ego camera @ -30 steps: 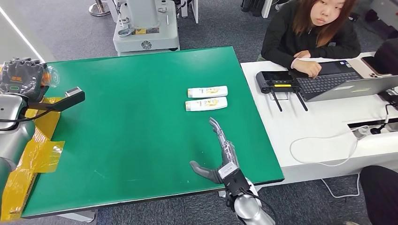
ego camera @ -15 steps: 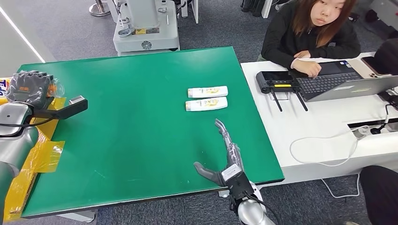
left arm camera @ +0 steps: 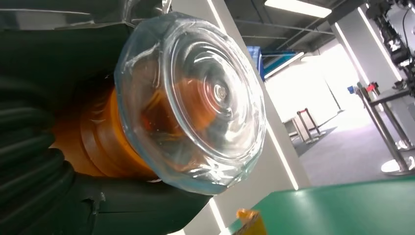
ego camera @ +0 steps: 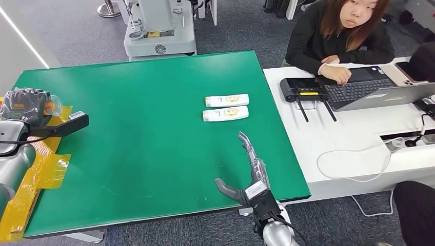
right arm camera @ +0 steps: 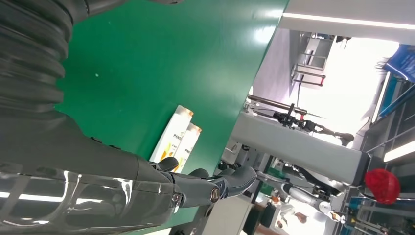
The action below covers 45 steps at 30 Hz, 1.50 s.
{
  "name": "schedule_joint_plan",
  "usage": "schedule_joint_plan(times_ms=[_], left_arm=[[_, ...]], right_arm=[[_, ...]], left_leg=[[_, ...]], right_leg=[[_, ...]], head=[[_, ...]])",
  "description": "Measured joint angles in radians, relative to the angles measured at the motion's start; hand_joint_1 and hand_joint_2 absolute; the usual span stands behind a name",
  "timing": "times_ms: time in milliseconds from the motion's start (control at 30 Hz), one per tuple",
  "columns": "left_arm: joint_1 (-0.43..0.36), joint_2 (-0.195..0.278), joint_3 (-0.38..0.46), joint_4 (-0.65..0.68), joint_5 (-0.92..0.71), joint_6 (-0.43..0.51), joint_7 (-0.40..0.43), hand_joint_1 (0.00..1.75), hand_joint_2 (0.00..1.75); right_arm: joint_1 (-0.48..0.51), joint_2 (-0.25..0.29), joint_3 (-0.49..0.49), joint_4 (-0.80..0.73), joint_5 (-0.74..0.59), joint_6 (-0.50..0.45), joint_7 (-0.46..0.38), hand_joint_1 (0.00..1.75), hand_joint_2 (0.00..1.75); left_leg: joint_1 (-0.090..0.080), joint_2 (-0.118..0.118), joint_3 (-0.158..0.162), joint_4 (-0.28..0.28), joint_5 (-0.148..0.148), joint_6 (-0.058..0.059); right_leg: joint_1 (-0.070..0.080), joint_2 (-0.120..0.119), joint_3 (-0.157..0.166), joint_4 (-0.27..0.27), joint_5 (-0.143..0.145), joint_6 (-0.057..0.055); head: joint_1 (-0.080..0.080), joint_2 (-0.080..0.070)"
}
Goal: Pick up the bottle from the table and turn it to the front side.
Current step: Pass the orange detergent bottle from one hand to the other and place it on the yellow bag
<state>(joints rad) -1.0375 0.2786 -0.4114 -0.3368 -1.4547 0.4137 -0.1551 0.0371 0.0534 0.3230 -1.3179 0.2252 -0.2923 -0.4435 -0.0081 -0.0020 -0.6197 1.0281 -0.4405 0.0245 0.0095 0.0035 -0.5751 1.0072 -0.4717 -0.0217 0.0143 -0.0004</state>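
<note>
A: Where are the bottles?

B: Two white bottles lie on their sides on the green counter point(ego camera: 128, 133), touching or nearly so, toward its right half. The far bottle point(ego camera: 226, 100) and the near bottle point(ego camera: 225, 113) both run with their long axes across the counter, left to right in the head view.

A: And which robot hand is closer?

B: The right robot hand point(ego camera: 247, 171), clearly. It hovers over the counter's near right corner, fingers stretched flat and pointing forward, thumb out to the side, holding nothing. The near bottle sits ahead of its fingertips and a little to the left, with bare green between them.

A: So the fingers point across the bottle's length?

B: Roughly at right angles to it, yes. I judge that suits a grasp around the body once the reach goes forward.

A: The left robot hand?

B: The left robot hand point(ego camera: 24, 105) is far off, over the counter's left end above some yellow sheeting point(ego camera: 48, 169). It grips a bottle with an orange neck and a clear cap, fingers wrapped around it.

A: Anyone nearby?

B: A person point(ego camera: 338, 38) sits at the white desk point(ego camera: 328, 138) to the right, hand on a laptop point(ego camera: 369, 92).
</note>
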Motion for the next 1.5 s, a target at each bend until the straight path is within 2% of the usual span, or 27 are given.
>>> schedule_joint_plan(times_ms=[667,967,1133,1500], left_arm=[[0.076,0.041,0.046,0.004,0.012,-0.055,-0.004,1.75,1.75],[0.140,0.055,0.075,0.004,0.038,-0.052,-0.058,1.75,1.75],[0.178,0.062,0.099,0.004,0.056,-0.018,-0.097,1.75,1.75],[0.256,0.064,0.121,0.004,0.060,-0.015,-0.138,1.75,1.75]], right_arm=[[0.024,0.010,-0.027,-0.038,0.019,0.034,0.018,0.00,1.75],[0.022,0.010,-0.035,-0.016,0.010,0.046,-0.006,0.00,1.75],[0.021,0.010,-0.035,-0.003,0.000,0.048,-0.008,0.00,1.75],[0.016,0.010,-0.035,0.008,-0.002,0.047,-0.007,0.00,1.75]], left_leg=[[0.000,0.000,0.000,0.000,0.000,0.000],[0.000,0.000,0.000,0.000,0.000,0.000],[0.000,0.001,0.001,-0.001,-0.001,-0.001],[0.001,0.001,0.000,-0.001,0.000,-0.001]], right_leg=[[0.000,0.000,0.000,0.000,0.000,0.000],[0.000,0.000,0.000,0.000,0.000,0.000],[0.000,0.001,0.000,0.000,0.000,-0.001],[0.001,0.000,-0.001,0.000,0.000,-0.001]], head=[[0.000,0.000],[0.000,0.000],[0.000,0.000],[0.000,0.000]])
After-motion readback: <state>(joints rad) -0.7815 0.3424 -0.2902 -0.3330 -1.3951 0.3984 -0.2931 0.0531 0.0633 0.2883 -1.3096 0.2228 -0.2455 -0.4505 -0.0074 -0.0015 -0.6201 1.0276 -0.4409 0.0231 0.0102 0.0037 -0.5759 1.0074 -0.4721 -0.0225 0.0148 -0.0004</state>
